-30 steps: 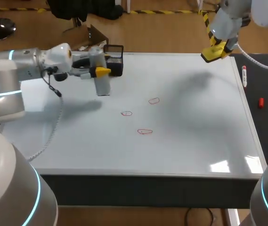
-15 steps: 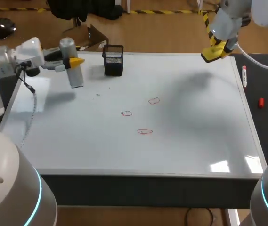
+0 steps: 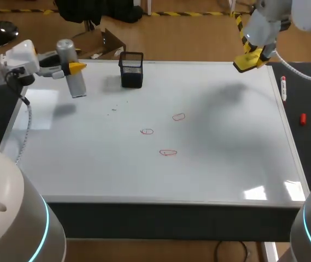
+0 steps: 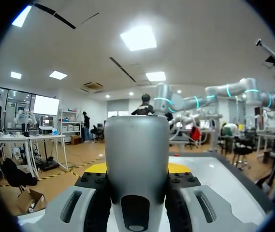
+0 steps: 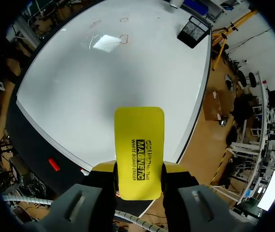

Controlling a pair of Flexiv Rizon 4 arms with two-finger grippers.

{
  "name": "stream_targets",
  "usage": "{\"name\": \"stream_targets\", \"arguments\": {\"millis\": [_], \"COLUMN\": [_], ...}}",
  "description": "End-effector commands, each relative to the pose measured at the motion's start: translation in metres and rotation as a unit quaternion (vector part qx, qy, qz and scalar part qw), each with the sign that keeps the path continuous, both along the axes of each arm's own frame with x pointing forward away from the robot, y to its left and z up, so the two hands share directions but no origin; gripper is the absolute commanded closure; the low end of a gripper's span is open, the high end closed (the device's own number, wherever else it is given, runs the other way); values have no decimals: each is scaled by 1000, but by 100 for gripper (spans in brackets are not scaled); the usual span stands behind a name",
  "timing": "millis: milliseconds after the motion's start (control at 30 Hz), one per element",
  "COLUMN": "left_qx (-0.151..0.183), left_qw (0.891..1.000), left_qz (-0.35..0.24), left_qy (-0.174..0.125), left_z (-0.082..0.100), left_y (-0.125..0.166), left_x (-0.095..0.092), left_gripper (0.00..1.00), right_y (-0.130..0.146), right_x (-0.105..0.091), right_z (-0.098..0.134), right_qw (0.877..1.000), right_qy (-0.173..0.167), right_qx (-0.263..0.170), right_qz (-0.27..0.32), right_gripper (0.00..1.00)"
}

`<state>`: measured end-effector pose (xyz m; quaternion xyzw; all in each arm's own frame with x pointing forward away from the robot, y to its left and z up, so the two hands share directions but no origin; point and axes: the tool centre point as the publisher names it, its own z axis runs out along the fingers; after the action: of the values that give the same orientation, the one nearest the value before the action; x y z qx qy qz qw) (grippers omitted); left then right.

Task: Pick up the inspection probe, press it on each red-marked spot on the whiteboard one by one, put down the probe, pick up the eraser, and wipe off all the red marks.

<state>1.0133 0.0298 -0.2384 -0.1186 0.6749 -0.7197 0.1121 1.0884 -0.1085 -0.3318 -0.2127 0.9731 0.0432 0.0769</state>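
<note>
The grey cylindrical probe (image 3: pixel 73 76) hangs upright over the whiteboard's (image 3: pixel 210 174) far left corner, with my left gripper (image 3: pixel 70 66) shut on it. In the left wrist view the probe (image 4: pixel 137 154) fills the gap between the fingers of that gripper (image 4: pixel 137 170). My right gripper (image 3: pixel 249 61) hovers above the far right corner, shut on the yellow eraser (image 3: pixel 247 63). The eraser (image 5: pixel 139 150) juts out ahead of the right gripper (image 5: pixel 138 178) in its wrist view. Three red marks (image 3: pixel 178 116), (image 3: pixel 146 131), (image 3: pixel 168 153) lie mid-board, far from both grippers.
A black mesh pen holder (image 3: pixel 131 70) stands at the board's far edge, right of the probe. On the dark strip right of the board lie a marker (image 3: pixel 283 87) and a red cap (image 3: pixel 303 118).
My left arm has carried the probe leftwards, from beside the pen holder to the far left corner. The right arm and the eraser have stayed put.
</note>
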Motion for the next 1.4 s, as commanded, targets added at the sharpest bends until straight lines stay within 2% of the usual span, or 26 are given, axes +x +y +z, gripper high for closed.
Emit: {"name": "stream_targets", "arguments": {"millis": [33, 667, 1067, 1233, 1400], "left_qx": [2, 2, 2, 2, 2], "left_qw": [1000, 1000, 1000, 1000, 1000], "left_qz": [5, 5, 5, 5, 5], "left_qy": [-1, -1, -1, -1, -1], "left_z": [3, 3, 3, 3, 3], "left_y": [2, 2, 2, 2, 2], "left_x": [-3, -3, -3, -3, -3], "left_gripper": [100, 100, 100, 100, 100], "right_y": [0, 0, 52, 88, 134], "right_x": [0, 0, -17, -35, -60], "right_z": [1, 1, 2, 4, 0], "right_qw": [1000, 1000, 994, 988, 976], "right_qy": [1, 1, 5, -2, -2], "right_qx": [-2, -2, -18, -18, -23], "right_qz": [1, 1, 107, 155, 218], "right_gripper": [100, 100, 100, 100, 100]}}
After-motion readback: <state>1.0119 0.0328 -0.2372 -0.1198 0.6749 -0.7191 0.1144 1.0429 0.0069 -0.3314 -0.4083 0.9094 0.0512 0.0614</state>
